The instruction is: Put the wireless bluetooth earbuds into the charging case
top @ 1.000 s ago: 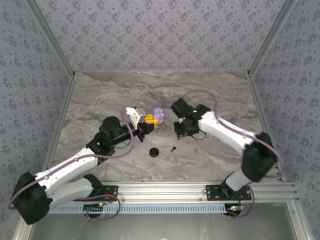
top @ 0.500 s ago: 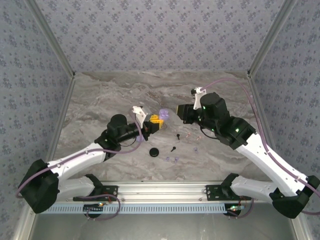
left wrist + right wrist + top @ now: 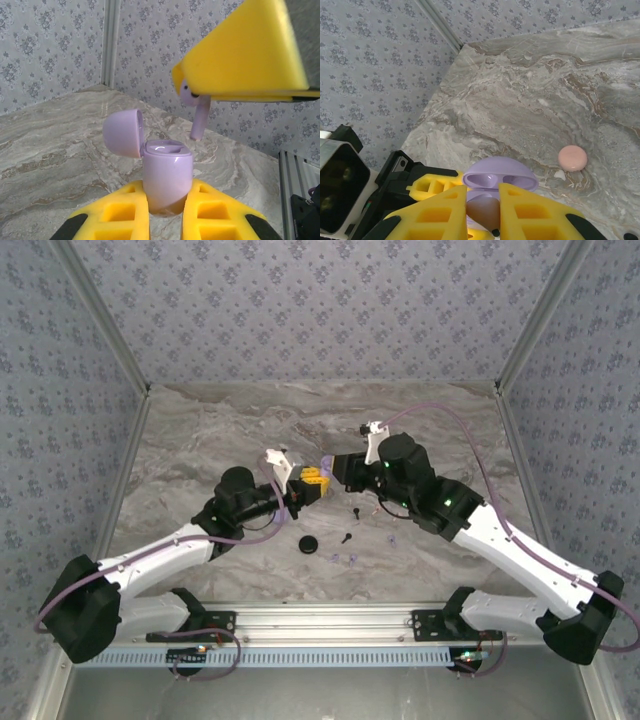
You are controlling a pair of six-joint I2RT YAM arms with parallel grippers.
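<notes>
Left wrist camera is showing us the lilac case (image 3: 167, 170) standing upright with its lid (image 3: 122, 132) flipped open to one side. We are squeezing the case tight with the left gripper (image 3: 167, 196), one yellow finger on each side. It is looking as if we are holding it up off the table (image 3: 50, 150).

Just above the case and a little to the right, we are pinching a lilac earbud (image 3: 196, 117) with the right gripper (image 3: 482, 200), and those jaws are clamped on it too. The earbud's stem is pointing down toward the open case. It is hanging near the case but is not touching it.

Right wrist camera is looking past its own yellow fingers at the open top of the case, where two small hollows are showing. A pink case (image 3: 572, 158) is lying far off on the table. From above, a black case (image 3: 308, 544) and a black earbud (image 3: 347, 537) are waiting near each other on the table.

We are thinking this is the step of putting the lilac earbud into its case, and it is not in yet. Next we are going to need the stem sitting right over one hollow. We cannot tell yet which hollow is the right one. Then we are going to need to go down slowly and let go only when the earbud is sitting snug. The left side should be holding the case steady all the while.
</notes>
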